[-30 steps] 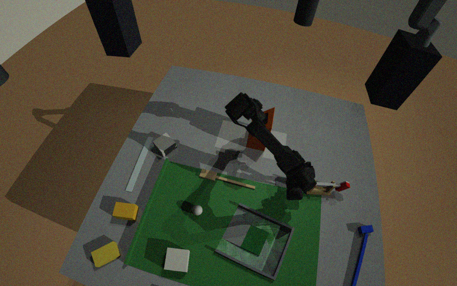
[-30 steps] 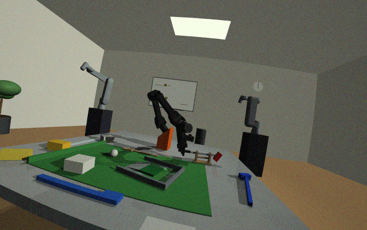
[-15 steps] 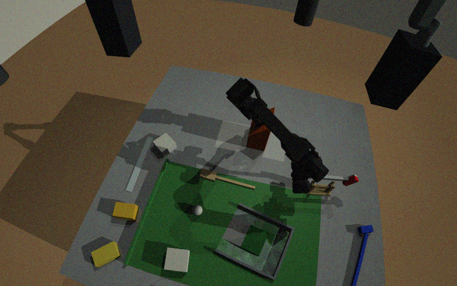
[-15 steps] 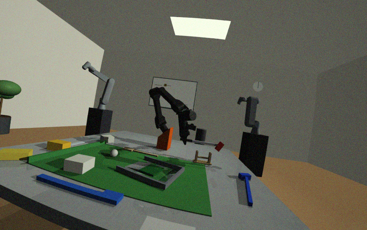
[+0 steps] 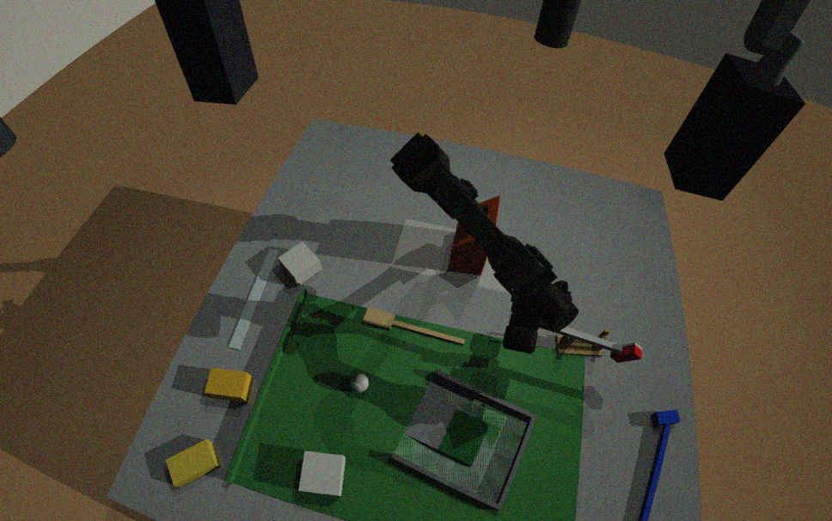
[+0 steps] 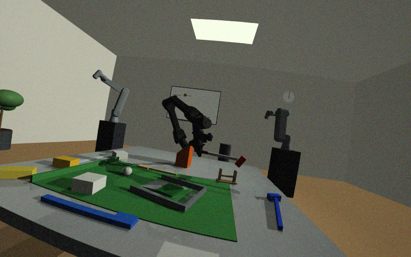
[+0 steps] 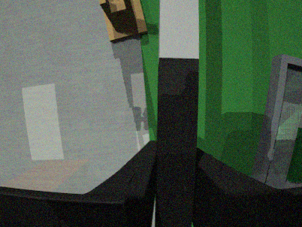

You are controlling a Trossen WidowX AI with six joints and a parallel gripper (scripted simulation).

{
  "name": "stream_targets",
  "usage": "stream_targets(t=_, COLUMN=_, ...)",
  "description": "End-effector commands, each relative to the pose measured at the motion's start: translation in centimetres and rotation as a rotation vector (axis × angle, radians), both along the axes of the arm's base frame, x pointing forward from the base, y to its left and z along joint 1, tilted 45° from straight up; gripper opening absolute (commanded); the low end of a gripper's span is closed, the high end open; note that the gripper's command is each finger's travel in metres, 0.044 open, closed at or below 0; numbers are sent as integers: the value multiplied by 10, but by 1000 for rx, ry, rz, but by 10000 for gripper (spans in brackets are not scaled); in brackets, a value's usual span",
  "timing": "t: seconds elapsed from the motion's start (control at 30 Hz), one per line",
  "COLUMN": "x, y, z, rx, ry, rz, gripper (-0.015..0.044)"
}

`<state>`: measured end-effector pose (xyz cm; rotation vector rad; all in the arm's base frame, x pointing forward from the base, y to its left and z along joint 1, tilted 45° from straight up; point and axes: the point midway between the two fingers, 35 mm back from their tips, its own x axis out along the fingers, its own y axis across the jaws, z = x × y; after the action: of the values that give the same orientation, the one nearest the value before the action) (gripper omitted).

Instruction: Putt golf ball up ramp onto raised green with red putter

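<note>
My gripper is shut on the dark grip of the red putter. The putter is held roughly level in the air, with its red head out past the small wooden stand. The white golf ball lies on the green mat, left of the gripper. The raised green sits inside a grey frame on the mat.
A blue putter lies at the right. A wooden putter and a white block lie on the mat. An orange wedge stands behind the arm. Yellow blocks and a blue bar lie at the mat's edges.
</note>
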<state>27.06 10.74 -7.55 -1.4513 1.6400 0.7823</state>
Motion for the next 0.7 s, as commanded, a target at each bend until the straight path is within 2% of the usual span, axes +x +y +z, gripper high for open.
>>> stream_targets(t=0.0, x=8, y=-13, z=22, rx=-4, ry=-78, rz=-96, gripper=0)
stream_targets(t=0.67, x=16, y=-103, z=120, rx=-78, ry=-453, rz=-628, gripper=0)
